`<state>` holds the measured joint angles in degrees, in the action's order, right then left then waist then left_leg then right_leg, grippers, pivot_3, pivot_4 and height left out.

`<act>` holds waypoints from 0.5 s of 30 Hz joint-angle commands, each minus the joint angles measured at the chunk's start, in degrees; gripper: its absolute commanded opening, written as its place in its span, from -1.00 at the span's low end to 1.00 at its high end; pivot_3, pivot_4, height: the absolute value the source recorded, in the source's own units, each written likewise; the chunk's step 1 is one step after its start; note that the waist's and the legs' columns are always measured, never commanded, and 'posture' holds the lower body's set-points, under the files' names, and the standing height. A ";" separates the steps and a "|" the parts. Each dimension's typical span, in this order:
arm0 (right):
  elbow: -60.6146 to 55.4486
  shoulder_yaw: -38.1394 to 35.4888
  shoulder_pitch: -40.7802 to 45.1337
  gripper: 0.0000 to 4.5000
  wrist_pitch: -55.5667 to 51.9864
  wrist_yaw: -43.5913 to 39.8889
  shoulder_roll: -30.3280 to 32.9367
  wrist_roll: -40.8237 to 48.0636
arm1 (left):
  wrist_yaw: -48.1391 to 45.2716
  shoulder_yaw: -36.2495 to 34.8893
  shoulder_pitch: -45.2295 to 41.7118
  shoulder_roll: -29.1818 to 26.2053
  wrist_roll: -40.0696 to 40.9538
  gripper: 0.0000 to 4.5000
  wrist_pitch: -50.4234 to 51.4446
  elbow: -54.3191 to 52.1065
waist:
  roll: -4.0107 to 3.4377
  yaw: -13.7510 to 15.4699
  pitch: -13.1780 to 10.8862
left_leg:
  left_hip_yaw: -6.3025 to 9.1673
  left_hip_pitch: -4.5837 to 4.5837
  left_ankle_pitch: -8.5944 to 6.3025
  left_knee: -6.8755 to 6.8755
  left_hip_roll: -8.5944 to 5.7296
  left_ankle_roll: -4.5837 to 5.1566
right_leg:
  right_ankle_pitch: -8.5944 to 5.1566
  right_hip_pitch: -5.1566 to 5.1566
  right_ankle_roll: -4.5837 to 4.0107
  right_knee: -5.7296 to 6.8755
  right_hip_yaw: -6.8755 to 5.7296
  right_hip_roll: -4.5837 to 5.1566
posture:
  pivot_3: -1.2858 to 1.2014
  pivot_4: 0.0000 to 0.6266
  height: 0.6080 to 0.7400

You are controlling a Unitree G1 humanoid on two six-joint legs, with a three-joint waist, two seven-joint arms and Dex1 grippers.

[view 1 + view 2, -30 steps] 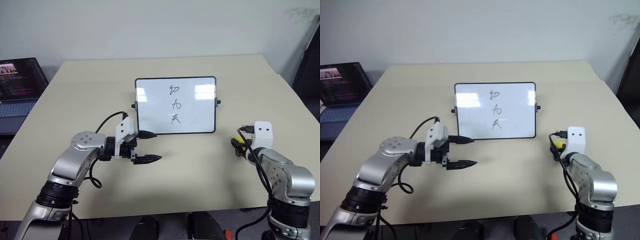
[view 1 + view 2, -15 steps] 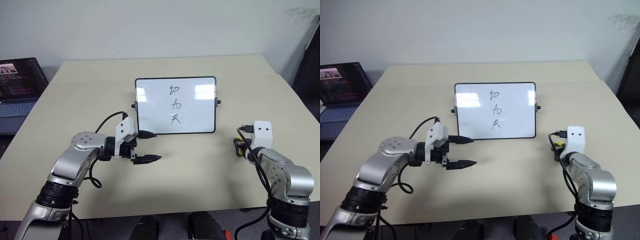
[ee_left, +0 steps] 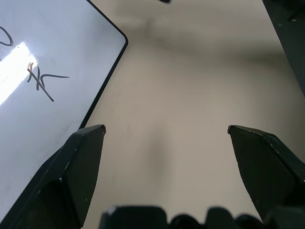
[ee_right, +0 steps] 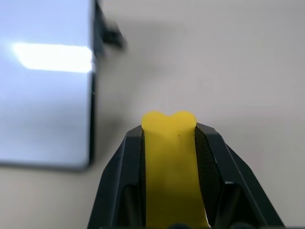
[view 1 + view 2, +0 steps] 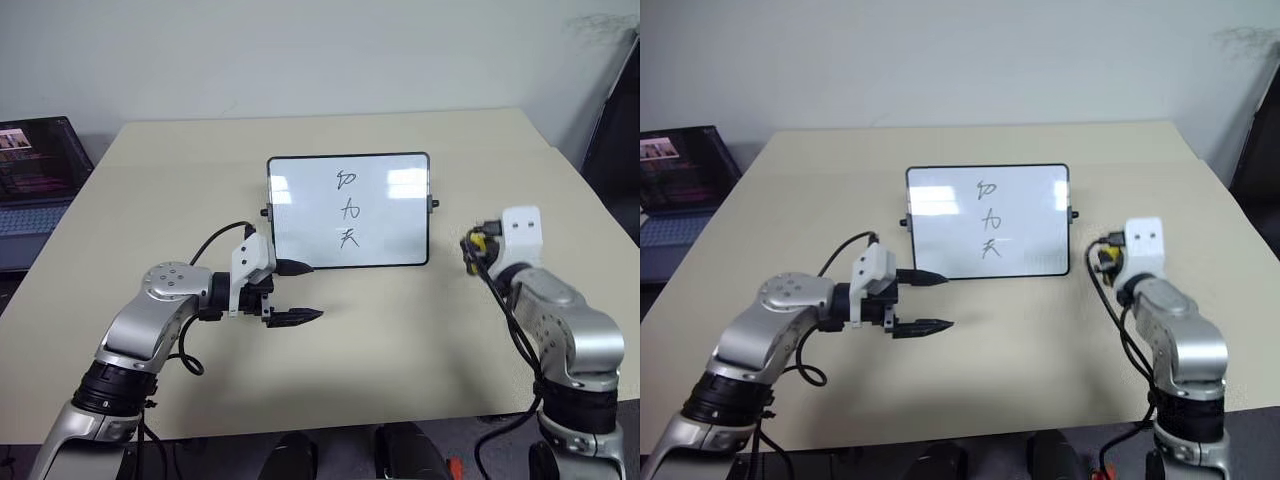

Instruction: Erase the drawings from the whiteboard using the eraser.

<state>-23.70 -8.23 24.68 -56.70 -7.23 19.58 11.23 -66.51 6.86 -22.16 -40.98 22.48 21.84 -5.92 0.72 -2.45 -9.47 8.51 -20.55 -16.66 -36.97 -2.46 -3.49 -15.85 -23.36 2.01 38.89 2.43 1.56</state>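
The whiteboard (image 5: 347,211) stands on the beige table (image 5: 400,330) with the drawings (image 5: 347,210), three black scribbles, stacked down its middle. My right gripper (image 4: 169,131) is shut on the yellow eraser (image 4: 170,157), squeezing it between both fingers. It hovers just right of the board's right edge, where the eraser (image 5: 478,241) shows as a yellow spot. My left gripper (image 5: 298,292) is open with nothing in it, near the board's lower left corner. The board's corner (image 3: 71,71) and one scribble show in the left wrist view.
A laptop (image 5: 35,175) with a lit screen sits at the table's left edge. A dark object (image 5: 612,130) stands beyond the table's right side. Bare tabletop stretches in front of the board between my arms.
My right gripper closed on the eraser, then lifted it off the table and moved it up towards the board's right edge. The left arm stayed still.
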 commanded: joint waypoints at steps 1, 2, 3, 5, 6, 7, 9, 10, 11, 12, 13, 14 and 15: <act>1.76 3.08 4.14 -0.53 7.14 -2.06 0.92 -1.41 | 2.12 -1.66 -1.85 0.96 -1.04 1.00 -1.55 1.16 | 0.00 0.01 0.00 | 0.01 -0.01 0.00 0.00 0.00 0.00 | 0.00 0.00 0.00 -0.01 0.00 0.00 | 0.03 -0.52 1.00; 3.33 4.48 6.06 -0.53 9.73 -2.77 0.84 -2.07 | 4.15 -1.81 -2.74 1.79 -2.12 1.00 -2.00 2.40 | 0.00 0.01 0.00 | 0.00 -0.01 0.00 0.00 -0.01 0.00 | 0.00 0.00 0.00 -0.01 -0.01 0.00 | 0.03 -0.52 1.00; 4.59 5.38 7.38 -0.53 11.55 -3.27 0.74 -2.52 | 5.55 -1.89 -3.45 2.40 -2.93 1.00 -2.33 3.40 | 0.00 0.00 0.00 | 0.00 -0.02 0.00 -0.01 -0.01 0.00 | 0.00 0.00 0.00 -0.02 -0.01 0.00 | 0.03 -0.52 1.00; 7.99 7.09 10.47 -0.53 14.73 -3.67 -0.32 -3.25 | 9.58 -2.06 -4.47 3.99 -5.06 1.00 -3.00 5.06 | 0.00 -0.02 0.00 | 0.00 -0.02 0.00 -0.02 -0.02 0.00 | 0.00 -0.01 0.00 -0.01 -0.01 0.00 | 0.03 -0.52 1.00; 9.42 7.77 11.44 -0.53 16.17 -3.98 -0.62 -3.58 | 11.57 -2.01 -4.76 4.64 -6.32 1.00 -3.18 5.71 | 0.00 -0.03 0.00 | 0.01 -0.02 0.00 -0.02 -0.02 0.00 | 0.01 -0.01 -0.01 0.00 -0.01 0.00 | 0.03 -0.52 1.00; 10.76 8.29 12.38 -0.53 17.43 -4.22 -1.04 -3.83 | 13.15 -2.08 -4.85 5.30 -7.04 1.00 -3.20 6.05 | 0.01 -0.03 0.00 | 0.02 -0.03 0.01 -0.02 -0.01 -0.01 | 0.01 -0.02 -0.01 -0.01 -0.02 0.01 | 0.03 -0.52 1.00; 13.21 9.14 13.98 -0.53 19.73 -4.58 -1.86 -4.34 | 16.15 -2.49 -4.76 6.88 -8.00 1.00 -3.67 6.50 | 0.02 -0.03 0.01 | 0.04 -0.07 0.01 0.00 -0.01 -0.01 | 0.01 -0.06 -0.01 -0.02 -0.03 0.02 | 0.03 -0.52 1.00; 14.74 9.72 15.05 -0.53 21.09 -4.73 -2.57 -4.55 | 18.02 -2.65 -4.61 7.90 -8.35 1.00 -3.23 6.70 | 0.02 -0.01 0.01 | 0.04 -0.12 0.01 -0.01 -0.01 -0.02 | 0.01 -0.10 -0.01 -0.03 -0.01 0.05 | 0.03 -0.52 1.00; 16.33 10.21 16.07 -0.53 22.29 -4.86 -3.28 -4.69 | 19.40 -2.55 -4.41 8.71 -8.94 1.00 -3.31 6.81 | 0.02 -0.01 0.01 | 0.03 -0.16 0.01 -0.01 -0.02 -0.03 | 0.01 -0.15 -0.01 -0.04 -0.01 0.07 | 0.03 -0.52 1.00; 17.86 10.69 17.02 -0.53 23.43 -5.01 -3.91 -4.88 | 20.64 -2.50 -4.15 9.41 -9.44 1.00 -3.23 6.68 | 0.02 -0.03 0.01 | 0.02 -0.23 0.02 -0.02 -0.03 -0.03 | 0.01 -0.21 -0.02 -0.03 0.00 0.08 | 0.03 -0.52 1.00; 19.31 11.06 17.95 -0.53 24.54 -5.24 -4.49 -5.10 | 21.61 -2.59 -3.88 10.03 -9.60 1.00 -2.91 6.29 | 0.01 -0.12 0.01 | 0.00 -0.25 0.03 -0.02 -0.03 -0.05 | 0.02 -0.26 -0.02 -0.01 0.03 0.08 | 0.03 -0.52 1.00; 20.75 11.31 18.86 -0.53 25.65 -5.50 -5.01 -5.34 | 22.29 -2.72 -3.57 10.52 -9.49 1.00 -2.51 5.69 | 0.02 -0.22 0.01 | -0.01 -0.24 0.06 -0.02 -0.03 -0.12 | 0.02 -0.29 -0.02 0.01 0.04 0.09 | 0.03 -0.52 1.00; 22.68 11.75 20.16 -0.53 27.34 -5.93 -5.57 -5.78 | 23.44 -2.98 -3.11 11.03 -9.56 1.00 -2.15 5.05 | 0.01 -0.36 0.01 | -0.01 -0.26 0.07 -0.02 -0.03 -0.12 | 0.02 -0.31 -0.02 0.03 0.04 0.09 | 0.03 -0.52 1.00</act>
<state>-1.13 3.61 42.57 -32.66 -12.60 14.23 5.84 -44.59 5.60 -25.22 -30.06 13.27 19.70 1.34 0.74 -2.80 -9.46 8.50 -20.81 -16.60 -36.97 -2.48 -3.61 -15.83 -23.69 1.98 38.94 2.47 1.65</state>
